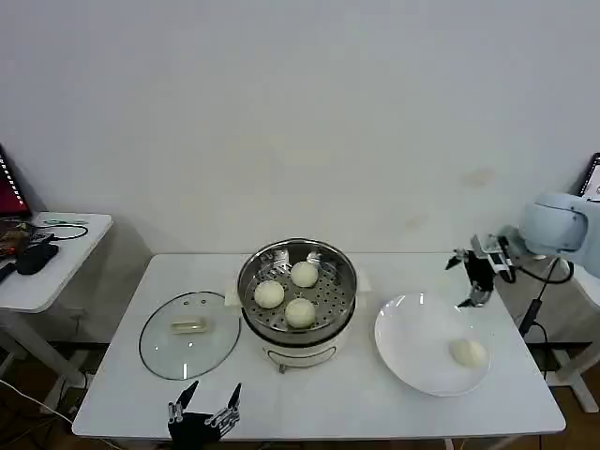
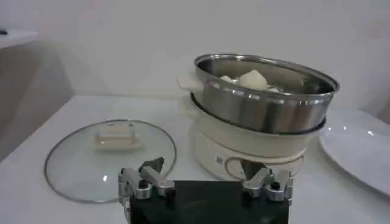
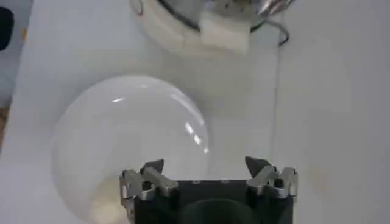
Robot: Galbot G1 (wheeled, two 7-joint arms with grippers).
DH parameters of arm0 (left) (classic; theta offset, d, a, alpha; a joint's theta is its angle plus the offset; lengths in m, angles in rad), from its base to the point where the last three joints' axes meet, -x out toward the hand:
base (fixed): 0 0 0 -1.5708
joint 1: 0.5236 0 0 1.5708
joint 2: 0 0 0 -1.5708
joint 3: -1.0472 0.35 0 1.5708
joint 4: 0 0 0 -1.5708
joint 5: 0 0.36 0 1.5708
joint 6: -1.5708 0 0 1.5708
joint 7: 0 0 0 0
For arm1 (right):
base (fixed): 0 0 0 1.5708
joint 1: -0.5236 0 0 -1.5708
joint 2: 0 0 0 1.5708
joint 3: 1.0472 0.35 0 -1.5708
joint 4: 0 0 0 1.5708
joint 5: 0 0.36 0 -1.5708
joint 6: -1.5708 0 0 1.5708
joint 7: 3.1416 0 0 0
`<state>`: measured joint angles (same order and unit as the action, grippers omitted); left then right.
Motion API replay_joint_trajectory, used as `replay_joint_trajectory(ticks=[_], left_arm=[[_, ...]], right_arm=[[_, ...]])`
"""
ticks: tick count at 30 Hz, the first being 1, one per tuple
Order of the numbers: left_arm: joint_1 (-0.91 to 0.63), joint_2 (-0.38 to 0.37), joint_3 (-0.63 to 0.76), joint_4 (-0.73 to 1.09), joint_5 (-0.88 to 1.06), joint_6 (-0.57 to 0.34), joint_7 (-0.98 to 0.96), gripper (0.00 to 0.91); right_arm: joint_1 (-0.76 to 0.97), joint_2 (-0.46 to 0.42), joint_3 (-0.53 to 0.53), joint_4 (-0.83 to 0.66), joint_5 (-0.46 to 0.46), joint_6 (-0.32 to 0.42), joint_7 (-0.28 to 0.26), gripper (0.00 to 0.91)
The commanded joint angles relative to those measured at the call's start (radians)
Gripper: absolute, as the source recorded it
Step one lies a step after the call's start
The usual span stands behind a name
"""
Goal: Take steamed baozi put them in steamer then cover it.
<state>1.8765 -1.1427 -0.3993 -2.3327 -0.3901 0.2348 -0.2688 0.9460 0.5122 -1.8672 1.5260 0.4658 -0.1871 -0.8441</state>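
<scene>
The glass lid (image 1: pixel 188 334) lies flat, left of the steamer (image 1: pixel 297 291). The left gripper (image 1: pixel 204 413) waits in front of the steamer, fingers spread wide. Three buns (image 1: pixel 299 310) sit inside the steamer. Right of the steamer, one last bun (image 1: pixel 468 352) rests on the white plate (image 1: pixel 412 328). The right gripper (image 1: pixel 478 269) hangs above the plate's far edge, fingers apart and empty. It should move toward the front, over the bun, then come down and squeeze it softly.

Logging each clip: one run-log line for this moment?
baozi: three in steamer, one on plate | cover: off | right hand: open | left hand: open
</scene>
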Motion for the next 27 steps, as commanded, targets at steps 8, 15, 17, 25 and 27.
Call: replay_joint_trajectory(ticks=[8,15,17,25,27], left_arm=[[0.014,-0.011,-0.016,-0.012,-0.002,0.001,0.0,0.907],[0.025,-0.015,-0.02,-0.022,-0.001,0.001,0.0,0.907],[0.025,-0.015,-0.02,-0.022,0.0,0.002,-0.001,0.907],[0.033,-0.015,-0.023,-0.029,0.001,0.003,-0.001,0.907],[0.034,-0.016,-0.023,-0.029,0.001,0.003,-0.001,0.907]], right_arm=[[-0.277,-0.072,0.173,-0.053,-0.123,0.004,-0.084,0.907],[-0.374,-0.076,0.25,-0.1,-0.177,0.031,-0.088,0.907],[-0.4,-0.076,0.273,-0.109,-0.181,0.033,-0.088,0.907],[-0.505,-0.075,0.349,-0.148,-0.218,0.056,-0.089,0.907],[-0.539,-0.071,0.374,-0.158,-0.229,0.06,-0.084,0.907]])
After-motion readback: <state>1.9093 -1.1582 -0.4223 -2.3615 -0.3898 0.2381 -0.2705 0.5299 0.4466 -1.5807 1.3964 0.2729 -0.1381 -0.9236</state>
